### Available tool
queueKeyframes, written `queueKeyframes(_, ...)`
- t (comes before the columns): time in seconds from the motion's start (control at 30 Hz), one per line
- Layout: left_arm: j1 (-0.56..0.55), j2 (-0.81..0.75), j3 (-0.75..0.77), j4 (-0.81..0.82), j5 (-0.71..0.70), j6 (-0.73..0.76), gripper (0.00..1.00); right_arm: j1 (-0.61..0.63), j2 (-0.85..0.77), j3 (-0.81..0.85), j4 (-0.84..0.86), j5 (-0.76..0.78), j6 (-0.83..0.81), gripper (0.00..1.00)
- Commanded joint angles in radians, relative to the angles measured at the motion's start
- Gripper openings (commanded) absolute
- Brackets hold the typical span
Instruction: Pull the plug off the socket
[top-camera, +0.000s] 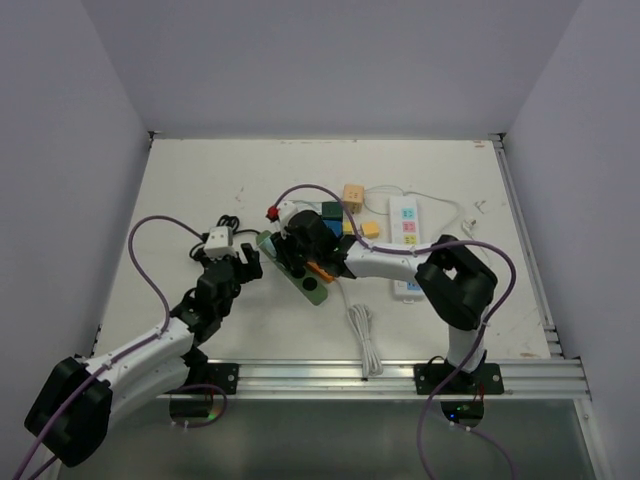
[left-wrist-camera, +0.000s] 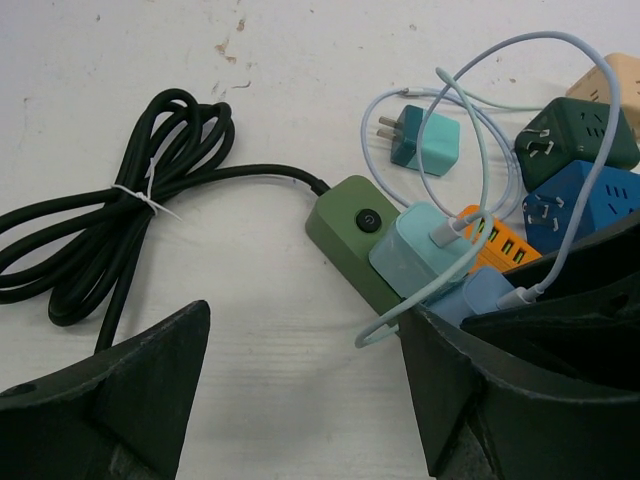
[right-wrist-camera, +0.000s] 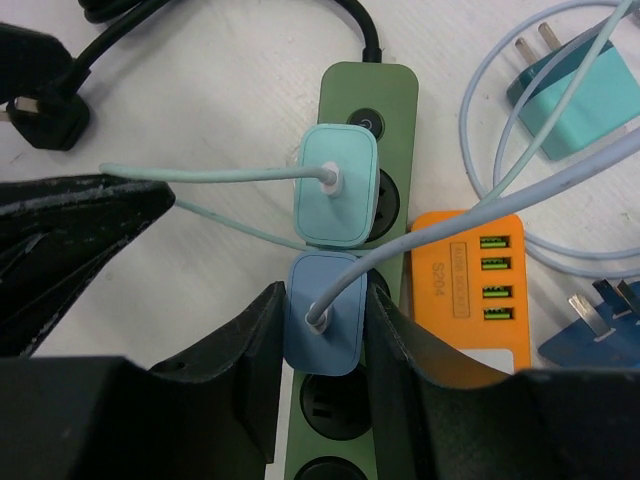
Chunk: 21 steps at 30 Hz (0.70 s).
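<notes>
Top external view: at the left, a bundled black rubber cord (left-wrist-camera: 110, 230) lies coiled and tied, which keeps its slack off the working area. Just right of it, the left gripper (top-camera: 240, 262) is held low with its fingers wide apart and nothing between them. It is set close beside the switch end of the long green plastic power strip (right-wrist-camera: 367, 95), a placing judged to be for bracing the strip during the pull.

No container proper is seen; the strip's sockets serve as the holders. Two are filled: a mint square plastic plug (right-wrist-camera: 338, 195) is seated nearest the switch, and a pale blue square plastic plug (right-wrist-camera: 325, 325), taken to be the task's thing, is seated next to it on the near side. Each carries a thin pale cable. The sockets nearer than these are left empty.

The right gripper (right-wrist-camera: 325, 295) is clamped on the pale blue square plastic plug, one finger pressed to each side, so that a straight upward pull can be given.

Farther right, an orange plastic charger block (right-wrist-camera: 470, 280) lies touching the strip, and a loose teal plastic adapter (right-wrist-camera: 570, 105) rests prongs outward. A white plastic power strip (top-camera: 405, 225) is seen well apart.
</notes>
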Motion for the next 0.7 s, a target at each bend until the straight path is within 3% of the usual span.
queueKeyframes(0.0, 0.005, 0.007, 0.014, 0.041, 0.007, 0.002, 0.79, -0.004, -0.087, -0.044, -0.01, -0.065, -0.068, 0.09)
queueKeyframes(0.3, 0.005, 0.105, 0.026, 0.101, 0.104, 0.016, 0.75, -0.003, -0.16, -0.121, -0.024, -0.167, -0.13, 0.06)
queueKeyframes(0.5, 0.005, 0.105, -0.025, 0.222, 0.251, 0.037, 0.73, 0.002, -0.164, -0.149, 0.004, -0.216, -0.125, 0.08)
queueKeyframes(0.67, 0.003, 0.166, -0.036, 0.333, 0.308, 0.045, 0.65, 0.008, -0.169, -0.167, 0.016, -0.217, -0.127, 0.11)
